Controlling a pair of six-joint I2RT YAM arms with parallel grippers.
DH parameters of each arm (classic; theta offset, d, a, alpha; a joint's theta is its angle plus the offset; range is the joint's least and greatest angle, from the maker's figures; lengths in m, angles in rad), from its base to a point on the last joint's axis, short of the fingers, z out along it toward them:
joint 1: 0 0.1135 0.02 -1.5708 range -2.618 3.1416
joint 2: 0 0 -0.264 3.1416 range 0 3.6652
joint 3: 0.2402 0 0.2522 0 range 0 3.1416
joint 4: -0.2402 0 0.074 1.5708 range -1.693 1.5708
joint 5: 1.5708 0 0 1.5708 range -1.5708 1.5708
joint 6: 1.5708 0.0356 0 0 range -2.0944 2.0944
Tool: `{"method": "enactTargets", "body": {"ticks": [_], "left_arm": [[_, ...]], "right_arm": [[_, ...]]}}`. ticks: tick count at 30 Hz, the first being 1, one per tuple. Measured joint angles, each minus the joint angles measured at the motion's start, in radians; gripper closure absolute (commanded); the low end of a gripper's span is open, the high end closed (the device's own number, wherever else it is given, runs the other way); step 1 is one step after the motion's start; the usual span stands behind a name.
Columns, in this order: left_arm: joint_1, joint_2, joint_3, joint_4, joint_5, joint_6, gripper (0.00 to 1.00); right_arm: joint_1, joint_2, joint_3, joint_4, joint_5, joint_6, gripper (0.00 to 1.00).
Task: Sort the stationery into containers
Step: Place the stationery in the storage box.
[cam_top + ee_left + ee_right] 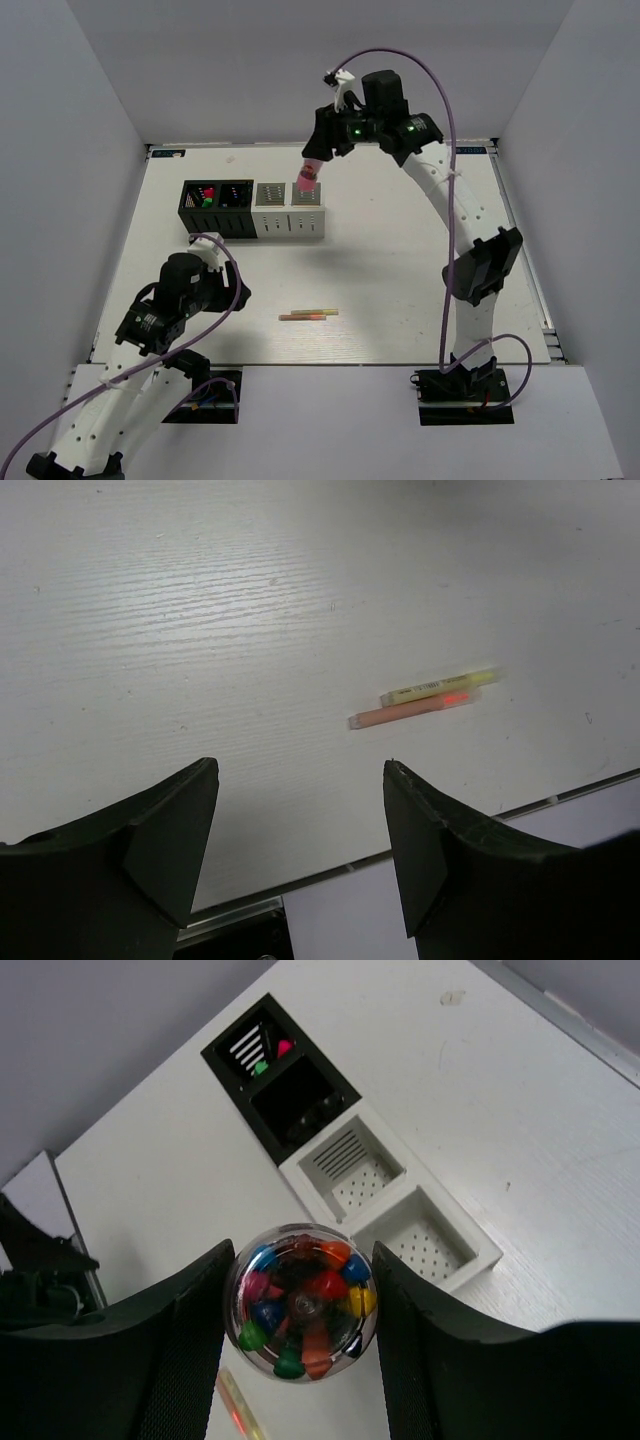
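My right gripper is shut on the pink clear tube and holds it tilted above the rightmost white cube. In the right wrist view the tube's round end shows coloured bits inside, between my fingers, above the row of cubes. The leftmost black cube holds pink and green capped highlighters. Two thin yellow-orange sticks lie side by side mid-table, also in the left wrist view. My left gripper is open and empty above the table near its front edge, left of the sticks. Scissors are out of view.
The four cubes stand in a row at the back left of the white table. The table's front edge with a metal rail lies under the left gripper. Grey walls enclose the table on three sides.
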Motion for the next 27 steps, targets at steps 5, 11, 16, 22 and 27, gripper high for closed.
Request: {"method": "enactTargets", "body": {"ticks": [5,11,16,22,27], "left_arm": [[0.000,-0.006,0.001,-0.003,-0.003,-0.005,0.23],[0.000,-0.003,0.001,-0.002,-0.006,-0.010,0.23],[0.000,-0.003,0.001,-0.003,-0.011,-0.016,0.24],[0.000,-0.006,0.001,-0.005,-0.017,-0.017,0.24],[0.000,-0.012,0.001,-0.011,-0.019,-0.017,0.24]], "right_arm": [[0.040,0.069,0.004,0.144,0.065,0.044,1.00],[0.090,0.191,0.041,0.263,0.121,0.015,1.00],[0.124,0.267,0.041,0.330,0.141,-0.031,1.00],[0.152,0.305,0.039,0.346,0.143,-0.088,1.00],[0.166,0.306,0.029,0.361,0.156,-0.154,1.00]]}}
